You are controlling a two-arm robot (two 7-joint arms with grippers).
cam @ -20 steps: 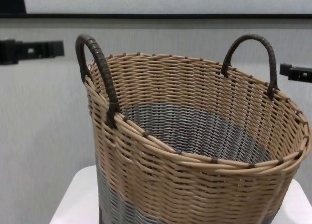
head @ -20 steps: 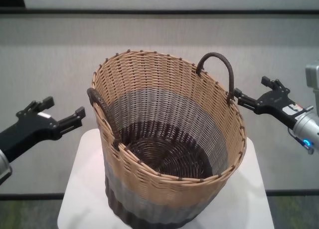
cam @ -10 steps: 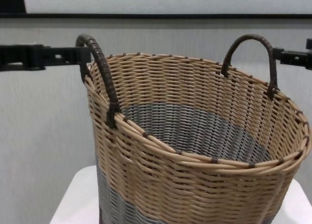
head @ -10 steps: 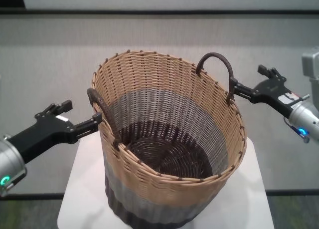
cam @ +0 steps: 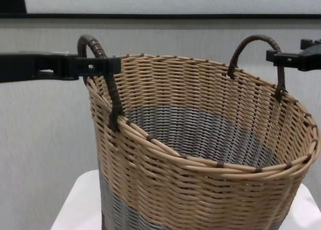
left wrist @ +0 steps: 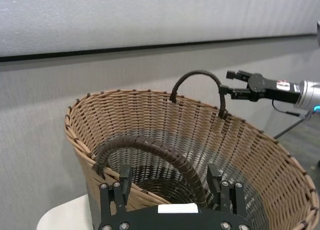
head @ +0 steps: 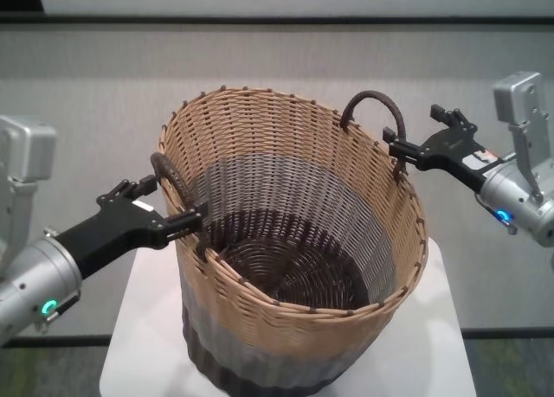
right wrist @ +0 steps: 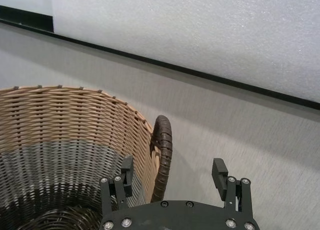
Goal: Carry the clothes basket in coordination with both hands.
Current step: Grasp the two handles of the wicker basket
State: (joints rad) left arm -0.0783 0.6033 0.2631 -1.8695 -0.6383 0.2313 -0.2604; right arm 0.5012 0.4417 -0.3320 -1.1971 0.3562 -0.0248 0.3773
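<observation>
Your basket (head: 286,241) sits on the white bench (head: 433,345). Both grippers have their jaws released, each straddling a handle: the left gripper (left wrist: 170,182) around the near handle (left wrist: 150,152), the right gripper (right wrist: 172,177) around the far handle (right wrist: 162,155). Centre each loop between the fingers, clench both together, then lift evenly so the basket stays level.

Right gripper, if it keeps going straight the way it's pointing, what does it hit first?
Probably the basket's right handle: the open right gripper has that dark loop between its fingers, just ahead. Depth is hard to judge.
</observation>
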